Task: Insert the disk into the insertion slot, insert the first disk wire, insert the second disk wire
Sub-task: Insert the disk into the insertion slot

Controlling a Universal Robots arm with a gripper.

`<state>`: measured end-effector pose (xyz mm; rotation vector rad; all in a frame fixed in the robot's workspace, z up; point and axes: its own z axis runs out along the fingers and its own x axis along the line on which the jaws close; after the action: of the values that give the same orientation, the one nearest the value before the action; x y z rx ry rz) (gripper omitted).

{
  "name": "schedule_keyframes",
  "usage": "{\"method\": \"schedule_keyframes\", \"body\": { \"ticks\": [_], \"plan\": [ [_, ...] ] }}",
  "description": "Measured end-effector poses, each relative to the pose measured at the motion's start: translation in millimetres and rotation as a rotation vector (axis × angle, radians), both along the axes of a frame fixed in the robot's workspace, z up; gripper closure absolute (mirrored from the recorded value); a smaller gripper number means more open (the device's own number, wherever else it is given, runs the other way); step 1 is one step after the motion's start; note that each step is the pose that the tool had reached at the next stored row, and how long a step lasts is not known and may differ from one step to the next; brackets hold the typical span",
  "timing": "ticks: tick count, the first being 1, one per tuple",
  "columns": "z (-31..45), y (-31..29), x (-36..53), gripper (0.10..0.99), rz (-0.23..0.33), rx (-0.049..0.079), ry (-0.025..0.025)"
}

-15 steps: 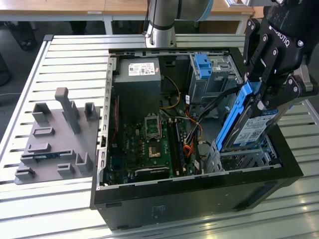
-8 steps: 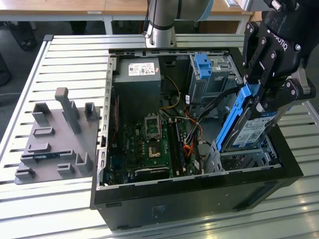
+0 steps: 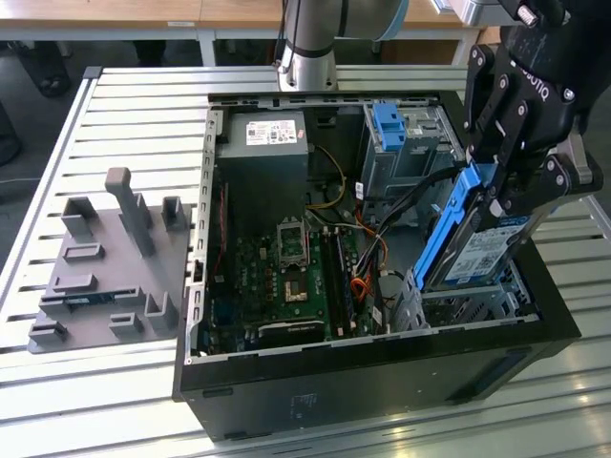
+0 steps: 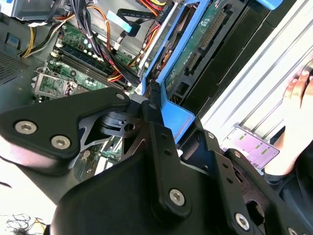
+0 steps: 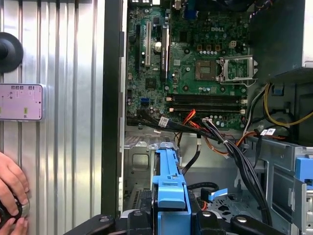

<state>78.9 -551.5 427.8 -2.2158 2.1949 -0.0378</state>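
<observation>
Blue-framed, the disk (image 3: 482,250) hangs tilted in the gripper (image 3: 496,186), whose jaws are clamped on its upper end. Its lower end sits just above the insertion slot (image 3: 473,301), at the exterior view's right of the computer case (image 3: 382,382).

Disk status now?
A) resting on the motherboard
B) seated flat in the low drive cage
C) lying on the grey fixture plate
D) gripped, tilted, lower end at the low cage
D: the gripper clamps the disk by its blue carrier, steeply tilted, with its lower end at the insertion slot.
</observation>
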Motion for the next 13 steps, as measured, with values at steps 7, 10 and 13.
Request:
{"method": "schedule_keyframes", "body": {
  "ticks": [7,10,13],
  "plan": [
    [-2.1,0.0,0.0,0.722,0.000,0.000,0.0000],
    [-3.6,0.0,-0.1,0.722,0.000,0.000,0.0000],
    [-4.3,0.0,-0.1,0.722,0.000,0.000,0.0000]
  ]
}}
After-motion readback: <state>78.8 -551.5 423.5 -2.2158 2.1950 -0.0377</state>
